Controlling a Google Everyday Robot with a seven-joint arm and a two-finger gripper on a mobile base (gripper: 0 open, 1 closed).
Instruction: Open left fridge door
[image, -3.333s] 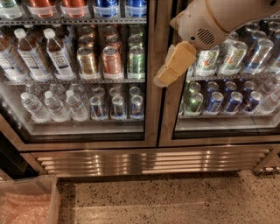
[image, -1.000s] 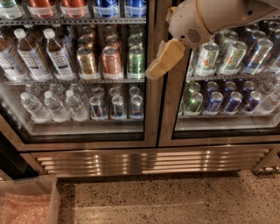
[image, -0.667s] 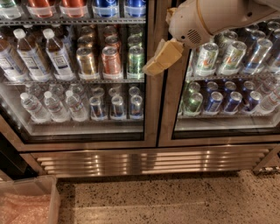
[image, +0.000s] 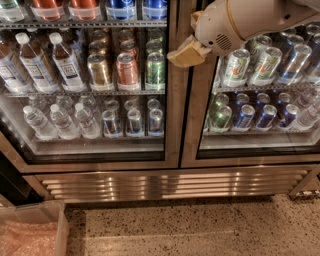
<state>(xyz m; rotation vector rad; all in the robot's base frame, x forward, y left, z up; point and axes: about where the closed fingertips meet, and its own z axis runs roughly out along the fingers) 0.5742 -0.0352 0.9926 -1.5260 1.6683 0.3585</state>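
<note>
The fridge (image: 170, 184) fills the view, with a louvred steel grille along its base and shelves of cans and bottles. The left fridge door (image: 172, 120) is shut, and its steel right stile meets the right door at the centre seam. My gripper (image: 186, 52), tan at the tip of a white arm (image: 240, 22), reaches in from the upper right. It sits in front of the left door's right stile, at the height of the can shelf. I cannot tell whether it touches the door.
The right glass door (image: 260, 100) is shut too. A clear plastic bin (image: 32, 230) stands on the speckled floor (image: 200, 230) at the lower left. A dark gap (image: 10, 185) runs along the fridge's left side.
My gripper has moved up and to the left, from in front of the right door's edge to the centre seam by the left door's stile. Both doors stay shut.
</note>
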